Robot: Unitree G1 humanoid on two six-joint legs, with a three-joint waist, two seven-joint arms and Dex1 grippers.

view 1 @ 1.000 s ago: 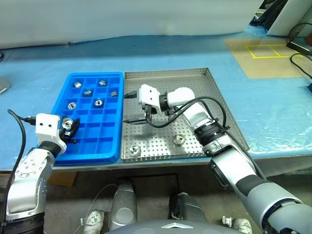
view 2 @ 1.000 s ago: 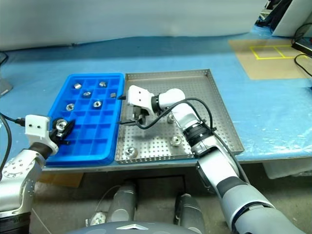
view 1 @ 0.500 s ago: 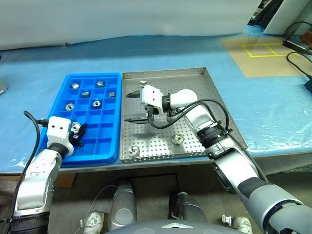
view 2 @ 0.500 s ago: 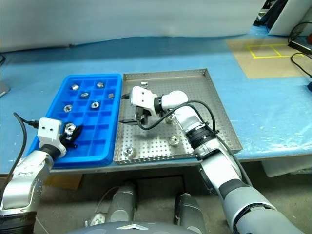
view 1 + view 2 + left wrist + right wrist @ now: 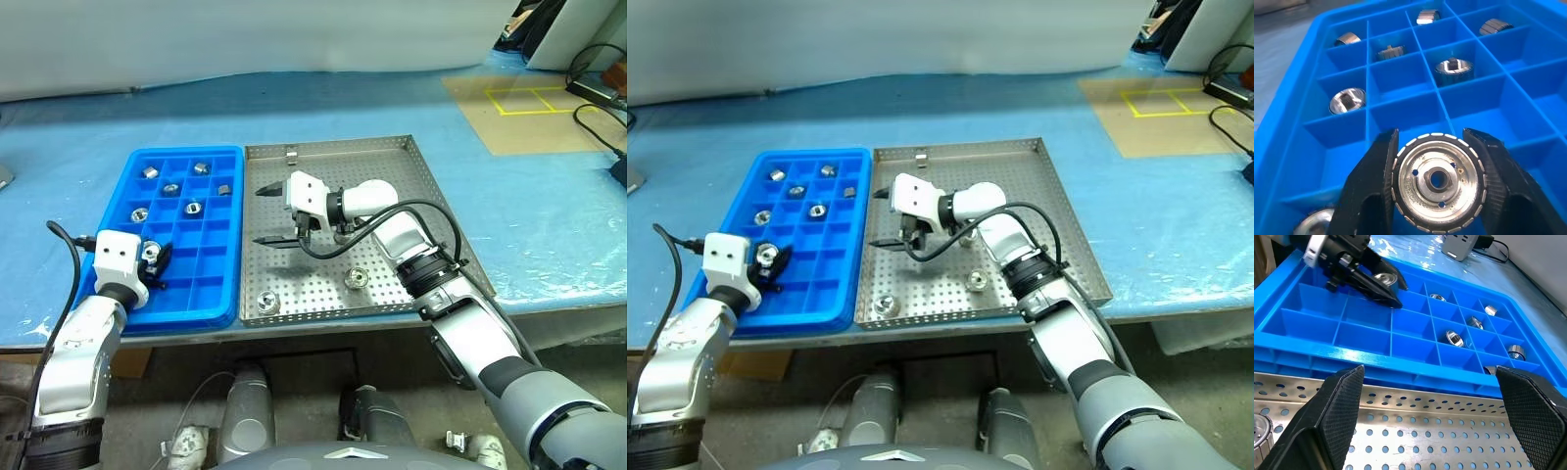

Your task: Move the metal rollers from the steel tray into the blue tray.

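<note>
Our left tool (image 5: 154, 257) was clamped on one of the metal rollers (image 5: 149, 251) in the left eye view, poised over the near-left compartments of the blue tray (image 5: 211, 294), presumably so it could be set into an empty cell. Our right tool (image 5: 272, 213) stood wide and empty above the left part of the steel tray (image 5: 431, 196), pointing toward the blue tray, well placed, we judged, to reach for another piece. In the blue tray six rollers sat in separate far compartments; in the steel tray we counted one roller near the front-left corner (image 5: 268, 303), one nearer the front middle (image 5: 357, 279), and another partly hidden behind the right arm. Both trays lay side by side, touching, on the blue-covered table (image 5: 78, 127). In the left wrist view the left tool's two fingers (image 5: 1370, 186) pinched the held roller (image 5: 1438, 181) by its ribbed edge, face toward the camera, with open cells just beyond it and another roller (image 5: 1315, 224) in a near cell. In the right wrist view the right tool's fingers (image 5: 1339, 409) were spread far apart over the perforated floor beside the blue tray's wall, one roller (image 5: 1261, 428) at the frame edge.
</note>
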